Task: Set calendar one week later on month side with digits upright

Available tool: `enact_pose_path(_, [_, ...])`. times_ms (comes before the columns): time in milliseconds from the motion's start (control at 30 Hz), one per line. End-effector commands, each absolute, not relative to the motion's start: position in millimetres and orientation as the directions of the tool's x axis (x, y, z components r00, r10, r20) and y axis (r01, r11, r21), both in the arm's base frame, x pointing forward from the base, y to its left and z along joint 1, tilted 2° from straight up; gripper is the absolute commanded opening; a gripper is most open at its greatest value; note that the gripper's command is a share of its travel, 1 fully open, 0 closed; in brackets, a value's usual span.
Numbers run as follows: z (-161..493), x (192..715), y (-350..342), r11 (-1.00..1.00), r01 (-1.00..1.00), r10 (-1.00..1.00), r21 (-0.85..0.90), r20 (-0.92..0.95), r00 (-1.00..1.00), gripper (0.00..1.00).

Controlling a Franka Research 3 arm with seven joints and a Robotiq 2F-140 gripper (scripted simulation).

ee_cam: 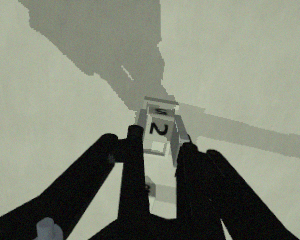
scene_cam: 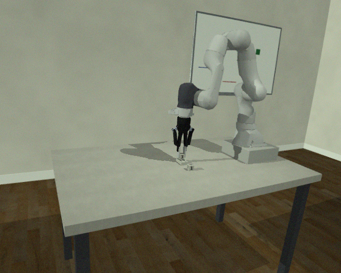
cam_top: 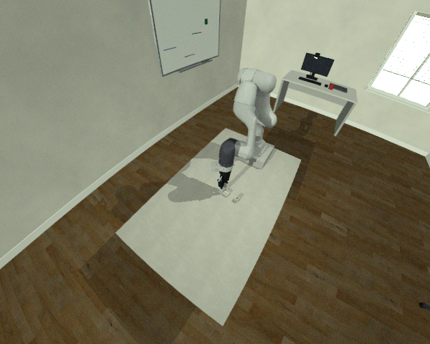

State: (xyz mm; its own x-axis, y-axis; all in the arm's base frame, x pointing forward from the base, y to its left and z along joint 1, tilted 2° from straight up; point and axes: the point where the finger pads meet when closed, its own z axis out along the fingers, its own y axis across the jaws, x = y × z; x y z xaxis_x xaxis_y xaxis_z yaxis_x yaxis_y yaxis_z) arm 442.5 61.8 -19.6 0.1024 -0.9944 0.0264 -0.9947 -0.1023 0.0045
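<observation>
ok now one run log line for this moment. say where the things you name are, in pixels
hand (cam_top: 222, 188) (scene_cam: 182, 152) (ee_cam: 158, 123): shut on cube (scene_cam: 182, 156) (ee_cam: 157, 122), at tray (cam_top: 227, 193) (scene_cam: 181, 162) (ee_cam: 162, 100) | other cube (cam_top: 236, 198) (scene_cam: 190, 166): on table (cam_top: 208, 240) (scene_cam: 153, 187) (ee_cam: 250, 65), outside tray | release: not yet done

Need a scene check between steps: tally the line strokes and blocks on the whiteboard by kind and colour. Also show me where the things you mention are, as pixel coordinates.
Blue line (cam_top: 169, 48) (scene_cam: 202, 67): 1
Red line (cam_top: 189, 55) (scene_cam: 229, 81): 1
Green line (cam_top: 196, 33): 1
Green block (cam_top: 206, 21) (scene_cam: 257, 51): 1
Total: 4

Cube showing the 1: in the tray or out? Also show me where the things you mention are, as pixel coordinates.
Out: the exterior view shows the cube (cam_top: 236, 198) (scene_cam: 190, 166) beside the tray (cam_top: 227, 194) (scene_cam: 181, 162).
</observation>
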Motion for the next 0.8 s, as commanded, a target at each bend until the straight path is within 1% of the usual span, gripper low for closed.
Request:
enact_pose_path(0, [-19.1,444.3,61.6,-0.099,-0.995,-0.995,0.000,0.027,0.099,0.16])
enact_pose_path(767, [-22.6,444.3,61.5,-0.099,-0.995,-0.995,0.000,0.027,0.099,0.16])
